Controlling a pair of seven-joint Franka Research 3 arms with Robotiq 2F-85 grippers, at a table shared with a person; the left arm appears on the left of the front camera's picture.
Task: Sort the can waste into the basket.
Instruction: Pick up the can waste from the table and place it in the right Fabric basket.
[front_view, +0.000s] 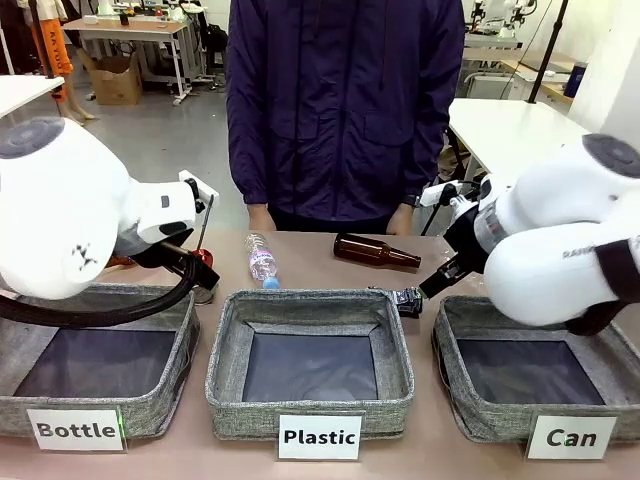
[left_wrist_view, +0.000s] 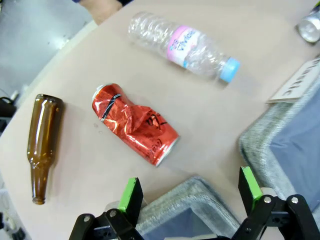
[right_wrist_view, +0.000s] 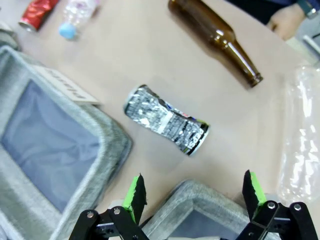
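The red crushed can (left_wrist_view: 134, 123) lies on the table ahead of my open left gripper (left_wrist_view: 190, 181), which hovers over the rim of the "Bottle" basket (left_wrist_view: 197, 192). In the front view the red can (front_view: 204, 258) peeks out beside the left arm. The silver crushed can (right_wrist_view: 166, 120) with dark print lies just beyond my open right gripper (right_wrist_view: 194, 182), which hangs over the far corner of the "Can" basket (right_wrist_view: 200, 200). From the front, the silver can (front_view: 408, 300) sits between the "Plastic" basket (front_view: 225, 345) and the "Can" basket (front_view: 448, 345). Nothing is between either gripper's fingers.
A clear plastic bottle (front_view: 261, 258) and a brown glass bottle (front_view: 375, 251) lie at the far side near the person's hands. Another brown bottle (left_wrist_view: 42, 142) lies left of the red can. A second clear bottle (right_wrist_view: 300, 135) lies right of the silver can. The "Bottle" basket (front_view: 180, 345) stands at the left.
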